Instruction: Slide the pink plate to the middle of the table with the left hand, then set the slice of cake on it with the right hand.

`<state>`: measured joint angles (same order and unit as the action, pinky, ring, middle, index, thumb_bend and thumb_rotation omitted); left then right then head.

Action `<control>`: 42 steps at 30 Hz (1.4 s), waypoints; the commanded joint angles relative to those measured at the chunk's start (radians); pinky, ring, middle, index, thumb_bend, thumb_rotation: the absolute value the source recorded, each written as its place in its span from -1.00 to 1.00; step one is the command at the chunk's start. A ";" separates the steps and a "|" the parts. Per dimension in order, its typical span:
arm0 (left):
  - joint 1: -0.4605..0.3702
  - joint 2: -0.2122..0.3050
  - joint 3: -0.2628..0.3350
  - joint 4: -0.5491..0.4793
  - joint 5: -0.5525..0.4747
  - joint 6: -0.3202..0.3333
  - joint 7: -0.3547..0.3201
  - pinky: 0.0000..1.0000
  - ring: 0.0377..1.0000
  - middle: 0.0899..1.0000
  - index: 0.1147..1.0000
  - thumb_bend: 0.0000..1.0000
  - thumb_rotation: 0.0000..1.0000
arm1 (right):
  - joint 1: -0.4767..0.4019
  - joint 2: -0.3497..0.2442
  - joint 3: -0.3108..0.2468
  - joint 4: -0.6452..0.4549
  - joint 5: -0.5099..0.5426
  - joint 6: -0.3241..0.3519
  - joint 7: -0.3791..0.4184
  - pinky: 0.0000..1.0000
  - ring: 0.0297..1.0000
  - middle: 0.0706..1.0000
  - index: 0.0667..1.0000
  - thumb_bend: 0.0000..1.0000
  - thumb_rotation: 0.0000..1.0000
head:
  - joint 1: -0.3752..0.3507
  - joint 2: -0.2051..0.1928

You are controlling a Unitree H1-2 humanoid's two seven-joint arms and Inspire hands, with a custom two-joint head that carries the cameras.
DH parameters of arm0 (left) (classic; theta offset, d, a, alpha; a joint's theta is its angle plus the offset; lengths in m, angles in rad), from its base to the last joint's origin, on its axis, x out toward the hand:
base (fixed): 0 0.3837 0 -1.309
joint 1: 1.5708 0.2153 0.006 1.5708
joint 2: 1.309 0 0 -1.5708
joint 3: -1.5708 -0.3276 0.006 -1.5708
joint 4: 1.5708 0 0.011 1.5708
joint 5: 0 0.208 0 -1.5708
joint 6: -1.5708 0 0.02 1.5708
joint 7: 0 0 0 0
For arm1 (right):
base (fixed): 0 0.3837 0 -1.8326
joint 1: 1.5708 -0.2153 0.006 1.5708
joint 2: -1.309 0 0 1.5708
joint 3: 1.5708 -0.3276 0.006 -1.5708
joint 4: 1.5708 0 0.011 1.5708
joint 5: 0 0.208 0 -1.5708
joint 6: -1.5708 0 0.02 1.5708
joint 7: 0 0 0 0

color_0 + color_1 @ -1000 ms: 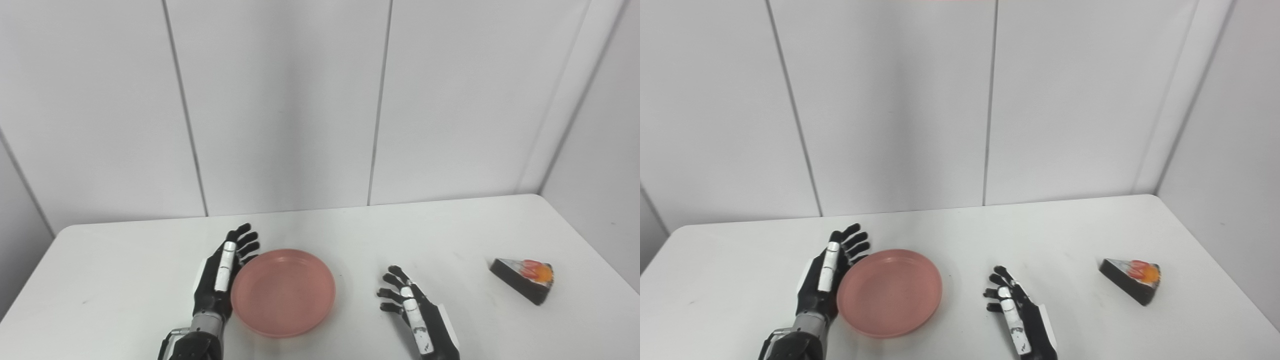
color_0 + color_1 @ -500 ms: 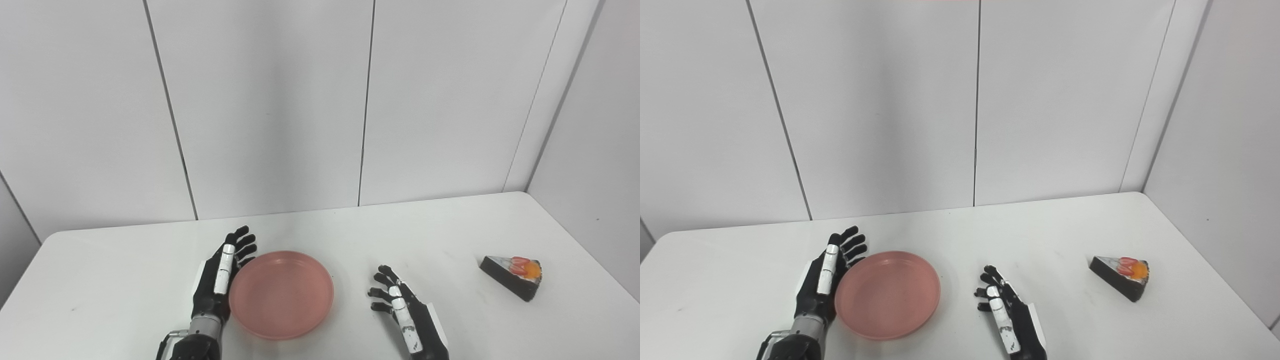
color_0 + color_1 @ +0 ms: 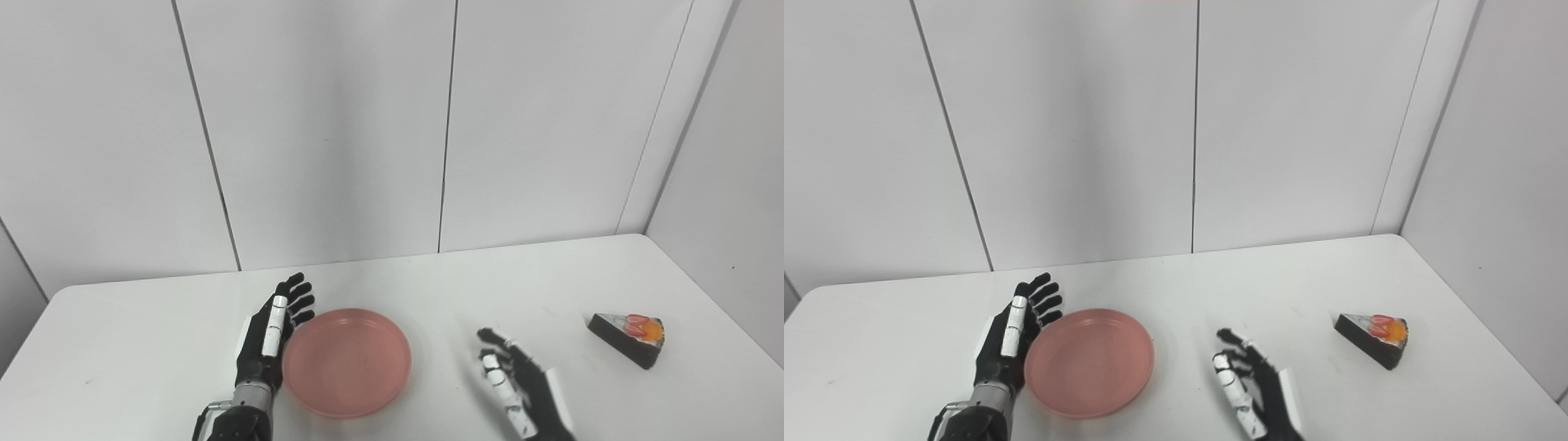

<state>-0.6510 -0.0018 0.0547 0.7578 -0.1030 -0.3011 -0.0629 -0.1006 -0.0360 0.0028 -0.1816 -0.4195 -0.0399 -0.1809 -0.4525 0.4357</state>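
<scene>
The pink plate (image 3: 346,361) lies on the white table, left of the middle and near the front. My left hand (image 3: 269,334) is open, its fingers straight and its palm against the plate's left rim. My right hand (image 3: 517,389) is open and empty, lifted a little above the table to the right of the plate. The slice of cake (image 3: 628,338), dark with a white top and orange and red fruit, lies at the far right, well apart from the right hand. It also shows in the right eye view (image 3: 1373,340).
The white table (image 3: 429,288) has a rounded back left corner and meets grey wall panels at the back and on the right. The cake lies close to the right edge.
The camera shifted between one second ago and half a second ago. Since then my right hand has moved right and turned, blurred in motion. The left hand, the plate and the cake have stayed put.
</scene>
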 commanded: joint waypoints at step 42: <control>0.028 0.003 0.009 0.032 0.003 -0.044 -0.008 0.46 0.54 0.58 0.56 0.58 0.84 | -0.301 -0.585 -0.011 0.647 -0.473 0.067 -0.258 -0.03 0.11 0.21 0.29 0.46 0.92 | 0.033 0.005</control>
<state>-0.6609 0.0005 0.0671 0.7785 -0.1009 -0.3367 -0.0675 -0.3583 -0.5843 -0.0072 0.4747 -0.8996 0.0176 -0.4093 -0.4203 0.4402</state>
